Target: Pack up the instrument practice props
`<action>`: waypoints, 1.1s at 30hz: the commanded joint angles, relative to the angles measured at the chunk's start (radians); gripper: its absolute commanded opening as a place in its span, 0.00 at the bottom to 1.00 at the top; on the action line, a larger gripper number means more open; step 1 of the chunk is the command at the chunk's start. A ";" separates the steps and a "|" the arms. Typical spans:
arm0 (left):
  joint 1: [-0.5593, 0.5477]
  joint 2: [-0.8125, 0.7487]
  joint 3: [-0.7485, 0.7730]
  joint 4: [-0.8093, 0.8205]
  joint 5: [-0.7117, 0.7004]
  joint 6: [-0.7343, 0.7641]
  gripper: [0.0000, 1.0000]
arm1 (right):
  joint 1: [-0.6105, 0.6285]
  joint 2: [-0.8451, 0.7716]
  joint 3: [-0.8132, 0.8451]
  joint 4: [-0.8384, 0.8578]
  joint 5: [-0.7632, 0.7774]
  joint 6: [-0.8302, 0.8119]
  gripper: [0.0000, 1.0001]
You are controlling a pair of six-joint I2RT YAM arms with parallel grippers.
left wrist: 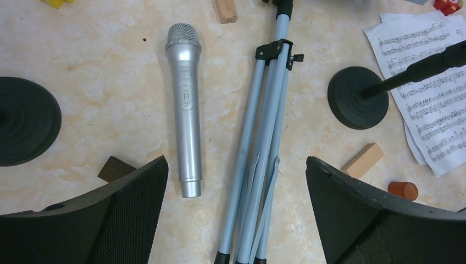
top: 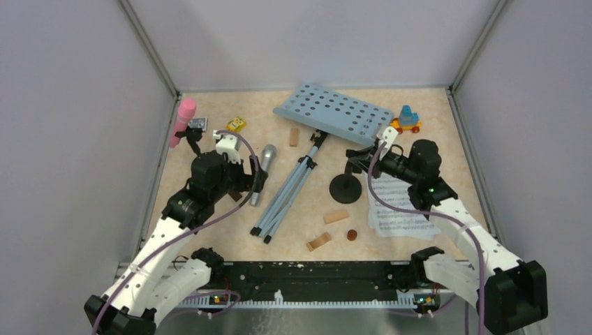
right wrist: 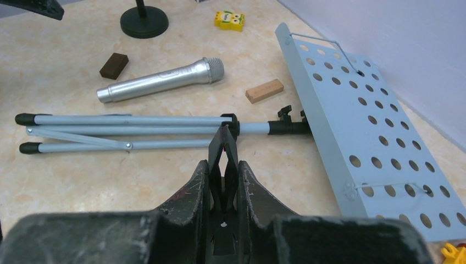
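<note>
Black on black: the right gripper (right wrist: 222,165) has its two fingers drawn narrow around the forked clip at the top of a mic holder (top: 345,188), and in the wrist view I see no gap between the pads and the clip. This holder leans, with its stem rising from the round base toward 12 o'clock up to the fingers. The base rests on the table near the centre, just beside the sheet-music pages (top: 394,209), which lie at 4 o'clock. My left gripper (left wrist: 236,162) has the fingers spread wide and holds nothing. It hangs above the table, and under the open gap I see the silver microphone (left wrist: 186,110) and the folded tripod legs (left wrist: 264,143) side by side, not touching. The microphone lies flat with its head toward 12 o'clock. The legs run from their black feet at 6 o'clock up to the pale blue music rack (top: 334,112), which lies at 12 o'clock. The pink microphone (top: 183,120) stands at 10 o'clock near the left wall, and the round base of a second mic holder (left wrist: 22,129) shows at 9 o'clock in the left wrist view. Small wooden blocks (top: 336,216) lie scattered, and a toy vehicle (top: 407,120) sits at the right end of the rack.
</note>
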 commanded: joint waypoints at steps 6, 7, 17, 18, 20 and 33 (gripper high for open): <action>-0.002 -0.044 0.029 -0.052 -0.102 -0.025 0.99 | 0.082 0.140 0.118 0.249 0.207 0.027 0.00; -0.002 -0.046 0.030 -0.059 -0.112 -0.025 0.99 | 0.082 0.151 0.119 0.267 0.221 0.032 0.00; -0.002 -0.067 0.014 -0.088 -0.171 -0.066 0.99 | 0.084 0.255 0.118 0.231 0.175 0.007 0.03; -0.002 -0.065 0.013 -0.091 -0.178 -0.071 0.99 | 0.083 0.258 0.115 0.226 0.176 0.005 0.10; -0.002 -0.063 0.012 -0.098 -0.192 -0.076 0.99 | 0.083 0.258 0.110 0.224 0.177 -0.001 0.21; -0.002 -0.054 -0.004 -0.120 -0.267 -0.133 0.99 | 0.085 0.178 0.175 0.151 0.206 0.006 0.73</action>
